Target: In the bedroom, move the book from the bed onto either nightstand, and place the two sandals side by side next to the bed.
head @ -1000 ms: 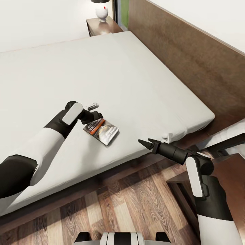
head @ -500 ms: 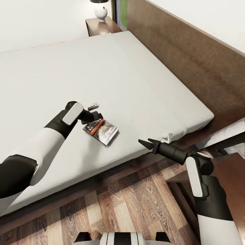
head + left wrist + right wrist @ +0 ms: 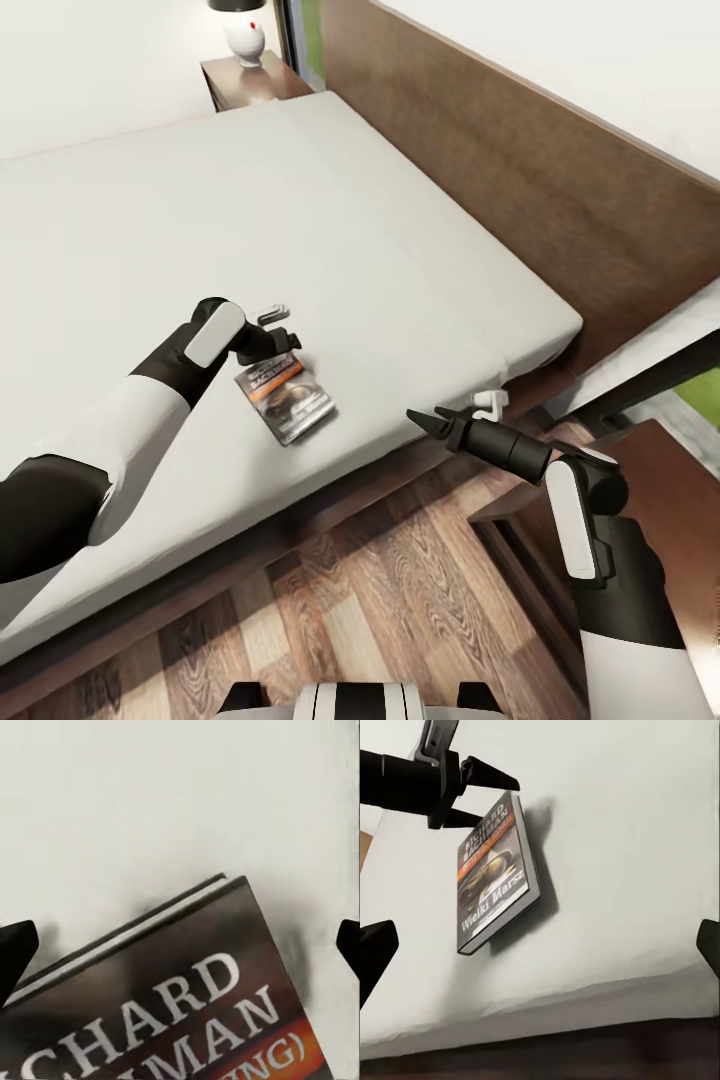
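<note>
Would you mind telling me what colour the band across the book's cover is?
Orange, across the dark cover of the book; the right wrist view shows it best.

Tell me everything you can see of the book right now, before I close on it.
The book is a thin paperback with a dark cover, white title lettering, an orange band and a greyish picture. It lies closed, cover up, on the off-white mattress near the bed's front edge, turned at an angle to that edge. The open left gripper is at its title end, fingers straddling that corner; whether they touch the book is unclear. The open right gripper is apart from it.
</note>
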You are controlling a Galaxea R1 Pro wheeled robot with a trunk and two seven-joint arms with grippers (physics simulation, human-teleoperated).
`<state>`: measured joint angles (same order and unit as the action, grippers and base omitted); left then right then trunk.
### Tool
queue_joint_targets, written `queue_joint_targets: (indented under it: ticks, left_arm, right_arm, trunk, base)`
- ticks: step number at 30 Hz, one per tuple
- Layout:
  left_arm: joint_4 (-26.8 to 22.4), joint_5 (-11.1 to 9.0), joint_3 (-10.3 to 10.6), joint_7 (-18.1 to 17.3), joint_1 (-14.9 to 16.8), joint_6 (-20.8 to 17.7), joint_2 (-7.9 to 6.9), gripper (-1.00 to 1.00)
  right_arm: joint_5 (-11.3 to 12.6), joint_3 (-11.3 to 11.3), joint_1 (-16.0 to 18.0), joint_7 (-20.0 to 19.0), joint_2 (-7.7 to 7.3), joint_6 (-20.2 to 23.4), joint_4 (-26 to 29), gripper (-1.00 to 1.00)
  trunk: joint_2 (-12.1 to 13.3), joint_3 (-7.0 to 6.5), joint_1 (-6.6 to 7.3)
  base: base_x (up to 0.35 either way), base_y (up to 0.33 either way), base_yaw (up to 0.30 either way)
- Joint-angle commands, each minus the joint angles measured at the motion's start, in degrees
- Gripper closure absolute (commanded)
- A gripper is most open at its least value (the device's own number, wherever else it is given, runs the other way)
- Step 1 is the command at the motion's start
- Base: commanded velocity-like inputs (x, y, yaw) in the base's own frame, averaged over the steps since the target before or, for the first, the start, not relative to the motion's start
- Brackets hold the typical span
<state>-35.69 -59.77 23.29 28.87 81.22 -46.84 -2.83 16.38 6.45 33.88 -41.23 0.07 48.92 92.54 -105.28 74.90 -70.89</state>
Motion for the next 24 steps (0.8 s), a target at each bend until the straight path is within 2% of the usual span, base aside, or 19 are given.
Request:
queue_joint_targets:
  ticks: [1,6,14,24]
  left_arm:
    - [-0.08,-2.8,0.27,0.31,-0.01,0.6,-0.07,-1.0]
    - [-0.08,-2.8,0.27,0.31,-0.01,0.6,-0.07,-1.0]
    - [-0.08,-2.8,0.27,0.31,-0.01,0.6,-0.11,-1.0]
    - [-0.08,-2.8,0.26,0.24,-0.01,0.54,-0.16,-1.0]
  right_arm:
    - [0.05,0.05,0.05,-0.16,0.01,0.3,0.0,-1.0]
    - [0.05,0.05,0.05,-0.16,0.01,0.3,0.0,-1.0]
    - [0.05,0.05,0.05,-0.16,0.01,0.3,0.0,-1.0]
    - [0.05,0.05,0.05,-0.16,0.01,0.3,0.0,-1.0]
  trunk:
    - [-0.01,0.04,-0.01]
    - [-0.01,0.04,-0.01]
    - [-0.01,0.04,-0.01]
    - [-0.01,0.04,-0.01]
  base:
    - [0.0,0.0,-0.259]
    - [0.0,0.0,-0.222]
    - [-0.022,-0.009,-0.083]
    - [-0.218,-0.126,-0.015]
